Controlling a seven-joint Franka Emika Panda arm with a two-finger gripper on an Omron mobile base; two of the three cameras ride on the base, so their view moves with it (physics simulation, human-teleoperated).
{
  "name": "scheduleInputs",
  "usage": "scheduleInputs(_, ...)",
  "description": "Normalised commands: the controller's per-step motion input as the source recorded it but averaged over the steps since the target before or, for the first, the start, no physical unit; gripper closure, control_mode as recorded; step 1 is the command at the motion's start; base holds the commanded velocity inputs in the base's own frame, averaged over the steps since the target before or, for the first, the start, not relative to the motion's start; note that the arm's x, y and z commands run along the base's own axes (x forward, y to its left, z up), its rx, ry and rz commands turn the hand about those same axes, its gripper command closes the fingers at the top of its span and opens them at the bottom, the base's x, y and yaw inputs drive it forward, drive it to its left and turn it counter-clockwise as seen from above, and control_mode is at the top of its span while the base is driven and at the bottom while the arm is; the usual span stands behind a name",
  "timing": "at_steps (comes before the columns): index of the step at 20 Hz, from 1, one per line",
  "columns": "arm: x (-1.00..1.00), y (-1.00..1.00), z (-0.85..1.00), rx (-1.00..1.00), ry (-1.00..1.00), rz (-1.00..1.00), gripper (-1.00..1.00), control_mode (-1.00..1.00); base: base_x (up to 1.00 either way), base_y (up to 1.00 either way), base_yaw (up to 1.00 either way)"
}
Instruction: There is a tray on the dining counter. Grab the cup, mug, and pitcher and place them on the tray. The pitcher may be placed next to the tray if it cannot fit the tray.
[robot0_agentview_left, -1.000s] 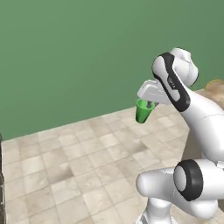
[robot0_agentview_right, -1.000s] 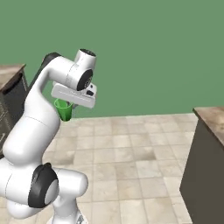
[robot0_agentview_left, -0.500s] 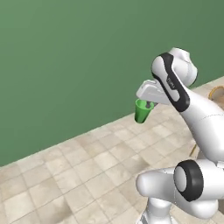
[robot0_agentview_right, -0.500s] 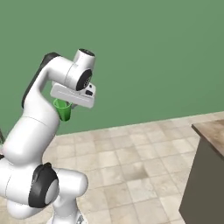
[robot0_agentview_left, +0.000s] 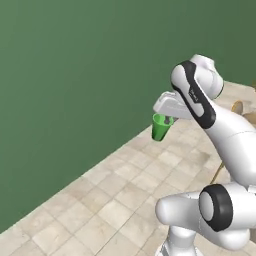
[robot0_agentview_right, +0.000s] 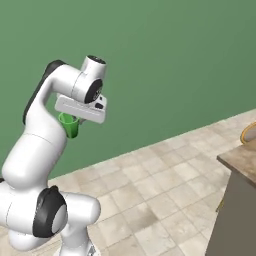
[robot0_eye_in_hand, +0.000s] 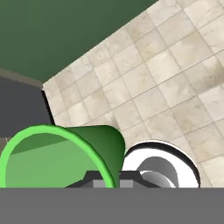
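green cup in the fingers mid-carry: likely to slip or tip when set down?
The green cup hangs from the closed gripper, pinched at its rim, so it probably could swing or slip if jolted. It tapers to a narrow base, so it may tip easily when set down. It looks thin-walled, likely light.

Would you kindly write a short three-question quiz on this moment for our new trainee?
1. True or false: the jaws are shut on the cup.
2. What is the floor under the cup made of? A. dark wood planks B. beige stone tiles C. blue carpet
3. Fill in: the wall behind the arm is ____ in colour.

Key: 1 true; 2 B; 3 green.
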Motion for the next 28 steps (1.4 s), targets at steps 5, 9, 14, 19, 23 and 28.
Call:
scheduleInputs(5, 0.0, 0.0, 0.0, 0.0, 0.0, 0.0, 1.0, 1.0, 1.0, 0.75, -0.58)
scheduleInputs(9, 0.0, 0.0, 0.0, 0.0, 0.0, 0.0, 1.0, 1.0, 1.0, 0.85, -0.6)
scheduleInputs(14, 0.0, 0.0, 0.0, 0.0, 0.0, 0.0, 1.0, 1.0, 0.97, 0.8, -0.62)
scheduleInputs(19, 0.0, 0.0, 0.0, 0.0, 0.0, 0.0, 1.0, 1.0, 0.95, 0.69, -0.62)
scheduleInputs(23, 0.0, 0.0, 0.0, 0.0, 0.0, 0.0, 1.0, 1.0, 1.0, 0.59, -0.56)
scheduleInputs(28, 0.0, 0.0, 0.0, 0.0, 0.0, 0.0, 1.0, 1.0, 1.0, 0.46, -0.52)
